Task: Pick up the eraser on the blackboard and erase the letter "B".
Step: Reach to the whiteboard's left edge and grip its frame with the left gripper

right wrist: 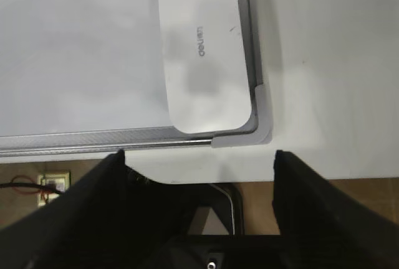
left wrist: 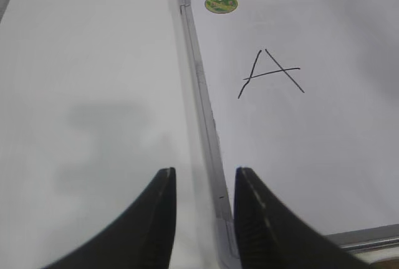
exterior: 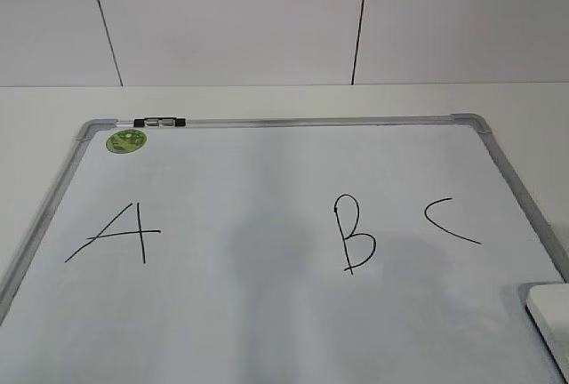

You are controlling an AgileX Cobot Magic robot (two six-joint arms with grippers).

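The pick-up is not begun: the white rounded plastic eraser (right wrist: 204, 57) lies in the silver-framed whiteboard's (right wrist: 124, 137) near right corner. The right hand (right wrist: 199, 163), spread wide and empty, must descend over it.

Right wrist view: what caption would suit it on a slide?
Open right gripper hovering above the white eraser lying in the whiteboard corner.

Lab-type setup: plain white table (exterior: 267, 100), bare panel wall (exterior: 231, 20).
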